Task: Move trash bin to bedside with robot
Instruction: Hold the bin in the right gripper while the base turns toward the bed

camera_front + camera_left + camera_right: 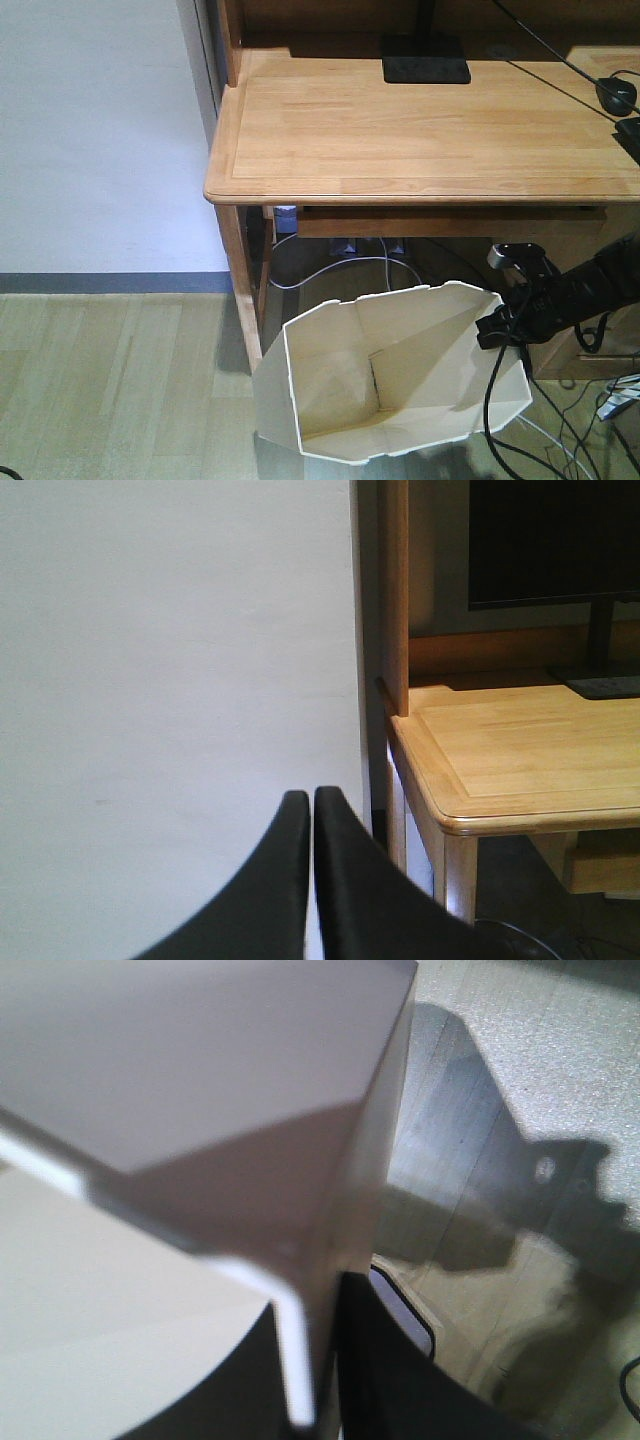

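The white trash bin [400, 370] hangs tilted above the wood floor in front of the desk, its cream inside facing the front camera. My right gripper [497, 328] reaches in from the right on its slim black arm and is shut on the bin's right rim. Close up in the right wrist view, the thin bin wall [200, 1080] runs down between the two black fingers of my right gripper [310, 1355]. My left gripper [312, 798] is shut on nothing, held up facing a white wall. The bed is out of view.
A light wooden desk [420, 130] stands right behind the bin, with a black monitor base [425, 60] and a mouse [616, 93] on top. Cables [330, 270] and a power strip lie under it. The white wall [100, 130] is to the left, above bare floor [110, 390].
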### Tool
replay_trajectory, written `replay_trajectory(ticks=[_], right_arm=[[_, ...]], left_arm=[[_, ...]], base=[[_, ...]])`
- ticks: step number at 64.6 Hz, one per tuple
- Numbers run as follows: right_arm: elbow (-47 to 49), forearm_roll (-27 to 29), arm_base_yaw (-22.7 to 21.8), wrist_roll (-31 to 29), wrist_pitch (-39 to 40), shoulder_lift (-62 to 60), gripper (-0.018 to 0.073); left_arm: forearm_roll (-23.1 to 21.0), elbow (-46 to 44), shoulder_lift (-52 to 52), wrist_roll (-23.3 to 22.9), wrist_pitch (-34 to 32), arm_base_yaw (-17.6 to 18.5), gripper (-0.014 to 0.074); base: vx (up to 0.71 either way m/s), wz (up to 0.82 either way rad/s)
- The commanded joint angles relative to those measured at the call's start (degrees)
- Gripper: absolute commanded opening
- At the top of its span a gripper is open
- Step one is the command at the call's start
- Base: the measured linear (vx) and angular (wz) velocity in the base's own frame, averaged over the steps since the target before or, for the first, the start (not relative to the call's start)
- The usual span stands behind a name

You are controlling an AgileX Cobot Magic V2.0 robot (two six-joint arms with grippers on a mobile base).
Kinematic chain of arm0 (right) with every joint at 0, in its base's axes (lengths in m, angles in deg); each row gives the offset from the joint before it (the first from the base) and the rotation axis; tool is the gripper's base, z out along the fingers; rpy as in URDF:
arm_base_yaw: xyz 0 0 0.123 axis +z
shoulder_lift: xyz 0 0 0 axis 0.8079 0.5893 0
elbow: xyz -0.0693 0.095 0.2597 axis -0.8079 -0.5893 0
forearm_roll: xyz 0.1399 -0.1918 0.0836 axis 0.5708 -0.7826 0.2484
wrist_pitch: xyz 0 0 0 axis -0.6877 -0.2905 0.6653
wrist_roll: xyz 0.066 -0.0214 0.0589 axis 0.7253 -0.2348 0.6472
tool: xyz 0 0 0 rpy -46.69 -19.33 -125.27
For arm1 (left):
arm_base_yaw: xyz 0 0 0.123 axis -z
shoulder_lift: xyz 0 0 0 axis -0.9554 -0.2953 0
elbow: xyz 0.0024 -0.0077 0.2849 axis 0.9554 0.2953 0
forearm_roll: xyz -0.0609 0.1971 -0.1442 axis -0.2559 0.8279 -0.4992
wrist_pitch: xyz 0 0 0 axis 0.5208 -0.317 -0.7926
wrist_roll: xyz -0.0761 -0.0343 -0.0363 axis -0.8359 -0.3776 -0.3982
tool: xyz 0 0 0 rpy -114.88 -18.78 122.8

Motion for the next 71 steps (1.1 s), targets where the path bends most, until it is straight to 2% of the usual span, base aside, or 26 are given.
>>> replay_trajectory(ticks=[1, 44, 71], right_arm=[[0.67, 4.61, -0.21, -0.05, -10.09, -4.04, -0.0005], [0.67, 4.61, -0.21, -0.05, -10.09, -4.04, -0.0005], [0.67, 4.61, -0.21, -0.05, -10.09, -4.04, -0.0005]], left_arm=[[-0.54, 0.68, 0.44, -0.79, -4.26, 0.36, -0.0006], [-0.54, 0.68, 0.44, -0.79, -4.26, 0.36, -0.0006], [-0.54, 0.68, 0.44, -0.79, -4.26, 0.36, -0.0006]], base=[[0.00, 0.00], [-0.01, 0.04], [-0.06, 0.44]])
